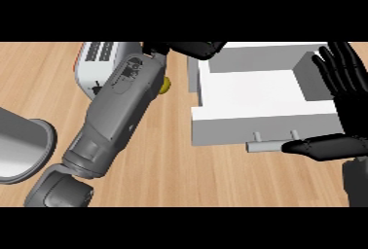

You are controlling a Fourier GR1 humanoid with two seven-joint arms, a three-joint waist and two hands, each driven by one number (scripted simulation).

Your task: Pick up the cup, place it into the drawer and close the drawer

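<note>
Counter (179, 180): wood, fills the view.

Drawer (259, 124): white, pulled open, just left of the right fingers (343, 58). Its front panel faces the lower edge.

Left forearm (119, 112): grey, runs diagonally from lower left up toward the drawer's far left corner.

Pot (25, 146): grey, at the left edge, well apart from the right fingers.

Toaster (101, 61): white, top left, partly under the left forearm.

Right hand (351, 97): at the right edge beside the drawer's right wall, fingers straight, spread and pointing up, holding nothing. Thumb (320, 146) points left, its tip just beside the handle.

Left hand (191, 48): black, at the drawer's far left corner, cut by the view's top. Open or closed: cannot tell.

Handle (266, 145): grey bar on the front panel, below and left of the right fingers.

Cup (167, 85): cannot be seen. A small yellow piece peeks from under the left forearm. It is outside the drawer, just left of its left wall and well left of the right fingers.
</note>
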